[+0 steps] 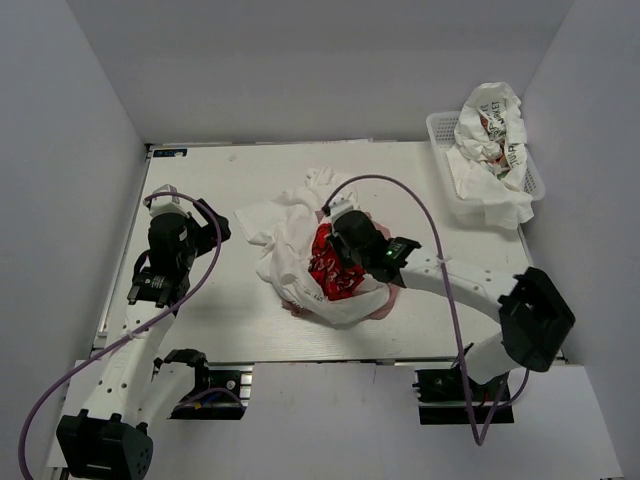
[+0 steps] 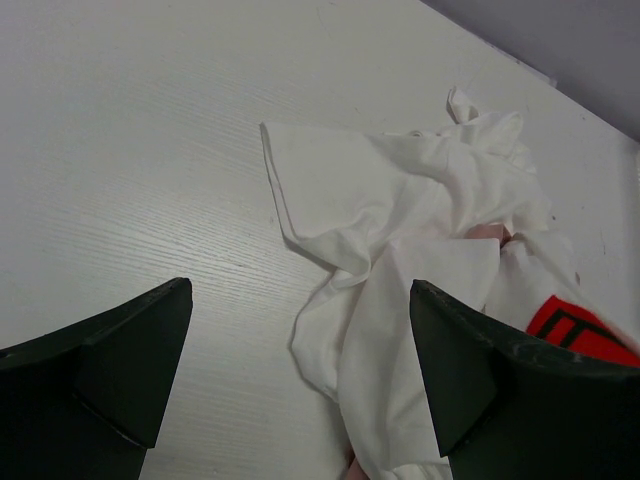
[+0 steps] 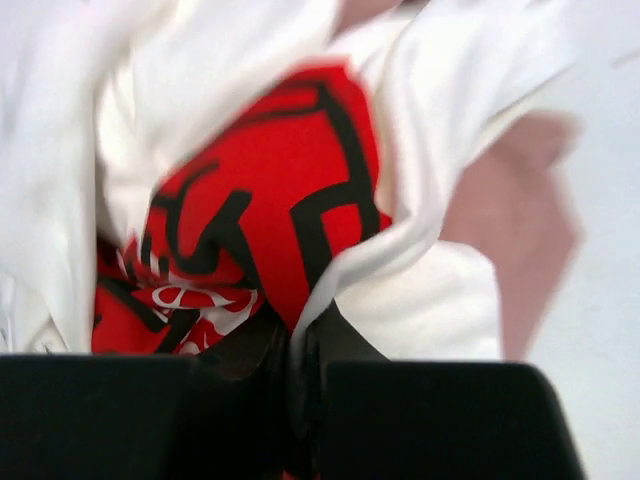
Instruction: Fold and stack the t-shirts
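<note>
A crumpled white t-shirt with red print (image 1: pixel 325 262) lies mid-table over a dusty pink t-shirt (image 1: pixel 385 300) whose edge peeks out beneath. My right gripper (image 1: pixel 345 240) moves above the heap, shut on a fold of the red-print shirt (image 3: pixel 300 330); the red print (image 3: pixel 270 200) fills the right wrist view, pink cloth (image 3: pixel 520 220) at its right. My left gripper (image 1: pixel 160 285) is open and empty over bare table, left of the heap; the white cloth (image 2: pixel 400 230) lies between and beyond its fingers (image 2: pixel 480 370). More t-shirts with lettering (image 1: pixel 490 130) are bunched in the basket.
A white lattice basket (image 1: pixel 440 135) stands at the far right corner, cloth hanging over its front. The white table (image 1: pixel 230 310) is walled by grey panels on three sides. A purple cable arcs over the right arm above the heap.
</note>
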`<state>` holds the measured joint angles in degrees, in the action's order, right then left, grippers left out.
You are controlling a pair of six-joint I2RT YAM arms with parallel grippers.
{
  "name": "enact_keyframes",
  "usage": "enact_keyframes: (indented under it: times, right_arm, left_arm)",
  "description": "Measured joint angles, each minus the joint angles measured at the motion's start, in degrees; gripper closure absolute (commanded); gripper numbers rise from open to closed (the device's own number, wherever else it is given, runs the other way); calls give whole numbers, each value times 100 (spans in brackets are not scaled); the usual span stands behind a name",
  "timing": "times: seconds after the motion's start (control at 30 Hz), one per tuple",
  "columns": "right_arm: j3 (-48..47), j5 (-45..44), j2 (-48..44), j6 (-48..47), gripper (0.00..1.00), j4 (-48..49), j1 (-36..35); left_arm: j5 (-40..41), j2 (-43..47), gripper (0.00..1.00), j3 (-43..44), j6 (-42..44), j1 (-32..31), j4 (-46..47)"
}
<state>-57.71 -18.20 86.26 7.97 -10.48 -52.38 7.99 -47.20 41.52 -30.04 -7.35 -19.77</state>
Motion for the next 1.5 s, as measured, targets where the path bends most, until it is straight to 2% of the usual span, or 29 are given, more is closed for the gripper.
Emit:
enact_keyframes:
  times: [0.13,0.27,0.4,0.5,0.6,0.8,1.03,1.27,1.3,1.33,1.37,1.4,1.5]
  right_arm:
    - [-474,-595,-564,-46,100,138,350]
    - [-2074,-859,-380,-114,100,31,1139]
    - [-4201,-1075,262,-155,100,-188,2203]
    - [-5960,-1204,1084,-225,100,-328,3051]
    - [-6754,-1327,1547,-289,100,-363,3722]
    - [-7003,-1259,1991,-448,100,-175,4756]
    - [-7316,-535,2527,-584,100,68,5471]
    - [-6166,337,2581,-398,99,376,5912]
    - [-5930,380,2616,-365,74,358,5952]
    - [-5729,400,2664,-315,35,313,5976]
    - [-5611,402,2734,-256,15,197,5982]
    - [-5552,413,2830,-247,10,11,5982]
    - [-5421,439,2953,-286,10,-549,5884]
  left_arm:
    - [0,2,0,0,0,0,0]
    - [13,0,0,0,2,0,0]
    - [39,0,0,0,4,0,0]
    - [79,-24,0,0,4,0,-2]
    - [153,-59,0,0,4,0,-33]
    - [238,-160,0,0,4,0,-46]
    - [332,-210,0,0,4,0,-114]
    - [341,-210,0,0,0,0,-140]
    - [341,-210,0,0,0,0,-153]
    - [343,-210,0,0,0,0,-170]
    - [343,-210,0,0,0,0,-192]
    - [348,-210,0,2,0,0,-216]
    - [358,-210,0,2,-22,0,-258]
